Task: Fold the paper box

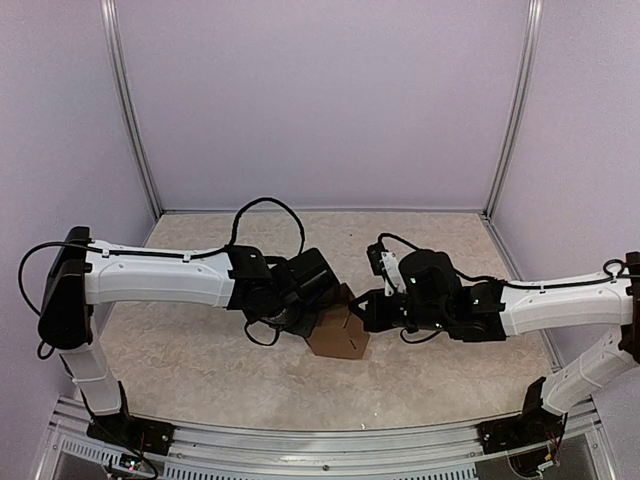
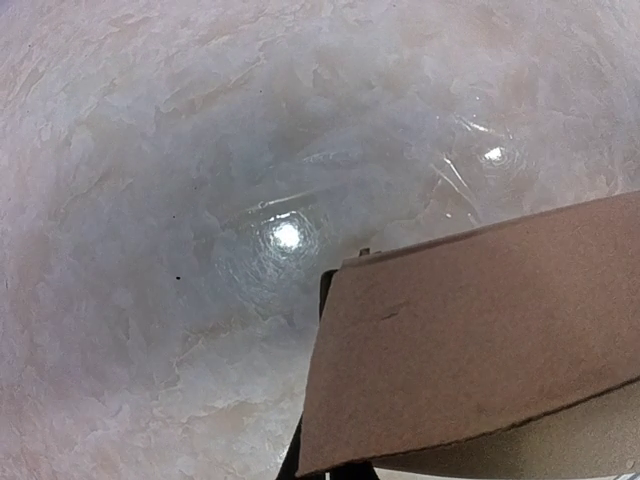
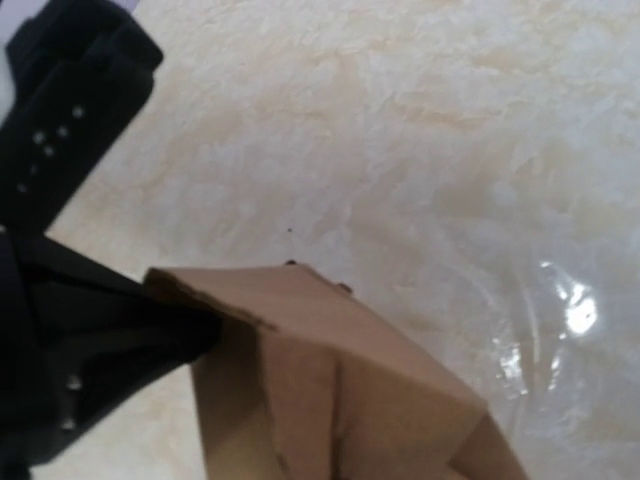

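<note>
The paper box (image 1: 338, 333) is a brown, partly folded cardboard shape held up at the middle of the table between both arms. My left gripper (image 1: 318, 308) is at its left side. In the left wrist view a cardboard panel (image 2: 480, 340) covers the jaws, and one dark finger (image 2: 325, 292) shows along the panel's left edge. In the right wrist view the box (image 3: 340, 390) fills the lower middle and hides my right gripper (image 1: 358, 305). Two small dark fingertips (image 3: 290, 263) peep over its top edge. The left gripper's black finger (image 3: 120, 335) reaches under a flap there.
The tabletop (image 1: 200, 350) is pale and marbled, with glossy light spots (image 2: 287, 235). Lilac walls and metal corner posts (image 1: 135, 120) close the back and sides. A metal rail (image 1: 320, 445) runs along the near edge by the arm bases.
</note>
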Tool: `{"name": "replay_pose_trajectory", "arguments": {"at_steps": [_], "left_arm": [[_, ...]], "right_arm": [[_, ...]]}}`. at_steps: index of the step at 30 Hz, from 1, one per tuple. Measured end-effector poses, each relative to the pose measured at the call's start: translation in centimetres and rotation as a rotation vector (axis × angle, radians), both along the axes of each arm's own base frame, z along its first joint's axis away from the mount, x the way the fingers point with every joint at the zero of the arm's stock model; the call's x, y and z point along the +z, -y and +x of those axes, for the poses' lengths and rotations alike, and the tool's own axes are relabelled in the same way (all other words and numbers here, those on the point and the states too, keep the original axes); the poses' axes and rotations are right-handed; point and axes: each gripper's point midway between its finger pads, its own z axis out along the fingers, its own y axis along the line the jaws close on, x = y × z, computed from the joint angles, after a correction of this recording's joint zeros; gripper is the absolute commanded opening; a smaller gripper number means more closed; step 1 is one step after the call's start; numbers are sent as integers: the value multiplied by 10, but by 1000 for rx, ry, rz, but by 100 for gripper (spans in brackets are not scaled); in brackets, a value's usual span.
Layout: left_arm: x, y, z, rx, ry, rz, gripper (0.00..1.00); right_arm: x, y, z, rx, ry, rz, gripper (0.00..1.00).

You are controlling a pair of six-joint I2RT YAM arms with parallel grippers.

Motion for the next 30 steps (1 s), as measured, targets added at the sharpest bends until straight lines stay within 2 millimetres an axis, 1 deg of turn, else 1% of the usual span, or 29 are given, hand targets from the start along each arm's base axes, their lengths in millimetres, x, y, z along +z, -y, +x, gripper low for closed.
{"name": "replay_pose_trajectory", "arguments": {"at_steps": [9,17,23,30], "left_arm": [[-4,1,6,3,24,52,0],[-9,2,4,-3,28,74,0],[-9,1,5,0,32,85,0],[-7,1,6,2,51,93,0]], "right_arm": [[6,-7,4,-35,-96,120,0],[11,-13,4,-28,-168,211,0],[11,-14,4,-24,-179,226,0],[7,-10,6,-26,-144,208,0]]}}
